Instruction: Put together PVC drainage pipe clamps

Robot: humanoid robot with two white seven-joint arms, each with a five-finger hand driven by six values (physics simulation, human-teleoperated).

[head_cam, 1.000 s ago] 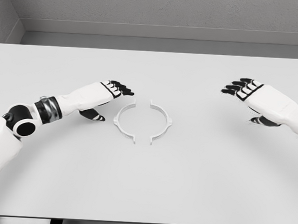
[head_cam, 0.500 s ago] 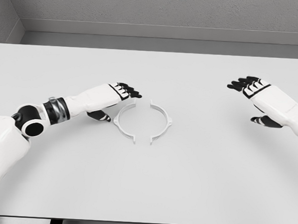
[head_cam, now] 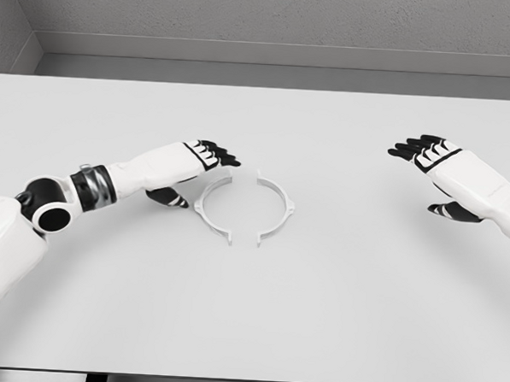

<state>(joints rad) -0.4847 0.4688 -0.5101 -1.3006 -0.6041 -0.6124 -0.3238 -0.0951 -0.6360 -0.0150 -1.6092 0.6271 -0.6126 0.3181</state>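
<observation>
Two white half-ring clamp pieces lie on the table [head_cam: 333, 332] a little left of its middle, their open sides facing each other so they nearly form a circle: the left half [head_cam: 211, 207] and the right half [head_cam: 275, 211], apart, with a small gap at the far ends and another at the near ends. Neither has shifted since the earlier frames. The left hand [head_cam: 196, 166] sits just beside the left half on its far-left side, fingers loosely extended toward the table's middle and the thumb hanging below, holding nothing; whether the thumb touches the clamp piece cannot be told. Compared with a second ago, this hand has moved to the right, closer to the clamp, and since half a second ago it has barely changed. The right hand [head_cam: 436, 166] hovers well apart from the clamp, near the right edge, palm down with fingers relaxed and spread toward the left, empty. It has drifted a little toward the right edge since a second ago and settled slightly lower than half a second ago.
</observation>
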